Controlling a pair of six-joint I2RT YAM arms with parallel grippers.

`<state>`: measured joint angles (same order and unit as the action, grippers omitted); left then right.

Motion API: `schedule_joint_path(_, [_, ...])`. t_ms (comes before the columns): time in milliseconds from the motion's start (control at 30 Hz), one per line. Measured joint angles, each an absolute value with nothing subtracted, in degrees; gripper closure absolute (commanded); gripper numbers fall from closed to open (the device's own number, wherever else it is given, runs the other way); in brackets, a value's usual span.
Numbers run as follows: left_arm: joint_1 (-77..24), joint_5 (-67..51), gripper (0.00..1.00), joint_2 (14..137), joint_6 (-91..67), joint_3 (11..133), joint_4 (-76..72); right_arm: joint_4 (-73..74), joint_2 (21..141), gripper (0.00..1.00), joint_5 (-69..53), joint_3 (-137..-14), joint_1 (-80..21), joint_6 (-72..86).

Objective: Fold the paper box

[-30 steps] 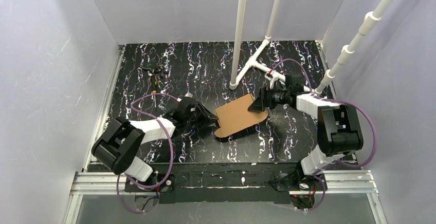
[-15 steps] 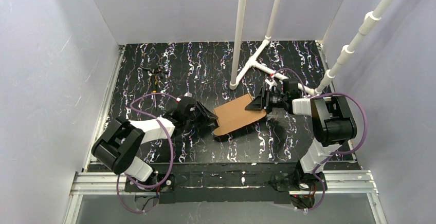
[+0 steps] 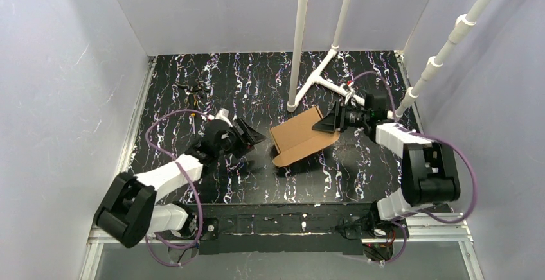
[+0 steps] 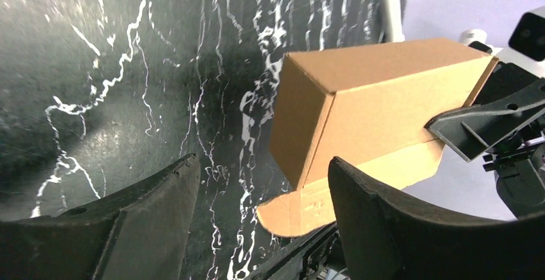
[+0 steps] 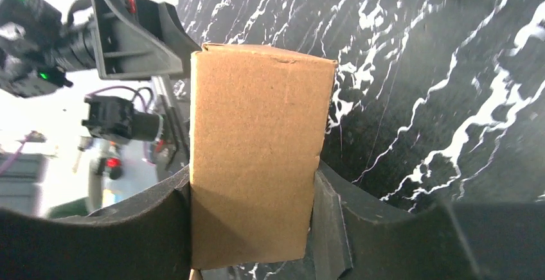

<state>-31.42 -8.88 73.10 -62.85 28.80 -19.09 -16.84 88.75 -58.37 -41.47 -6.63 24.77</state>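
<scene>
The paper box [image 3: 299,140] is plain brown cardboard, partly folded into a rectangular sleeve, lifted at its right end above the black marbled table. My right gripper [image 3: 328,124] is shut on its right end; in the right wrist view the box [image 5: 257,151] fills the gap between both fingers. My left gripper [image 3: 256,137] is open and empty, just left of the box and apart from it. In the left wrist view the box [image 4: 366,106] stands ahead between the open fingers, with a rounded flap [image 4: 302,209] hanging at its lower end.
White PVC pipes [image 3: 299,42] stand behind the box, with a T-joint [image 3: 321,78] on the table. A slanted pipe [image 3: 443,49] rises at the right. Small dark bits [image 3: 193,88] lie at the back left. Grey walls enclose the table on three sides.
My right gripper has raised and turned the box. My left gripper has pulled back left and away from the box edge.
</scene>
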Motion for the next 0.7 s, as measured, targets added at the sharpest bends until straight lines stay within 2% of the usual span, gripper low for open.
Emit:
schedule_joint_path(167, [-25.08,-13.41,0.27,66.28,-59.24,27.33,-19.18,2.74,80.93,0.6,-53.82,-50.96,-6.48,3.97])
schedule_joint_path(367, [-20.23,-18.96,0.25,62.98,-55.05,26.92,-17.67,26.39,76.51,0.59,-36.75,-67.53,-8.78,-24.01])
schedule_joint_path(500, [-19.31,-21.08,0.25,61.76,-52.86,26.94,-16.34,33.61,72.53,0.58,-20.08,-71.77,-18.35,-38.57])
schedule_joint_path(700, [-18.94,-22.87,0.24,61.47,-51.53,26.94,-14.85,34.89,70.04,0.57,1.28,-67.92,-33.19,-51.37])
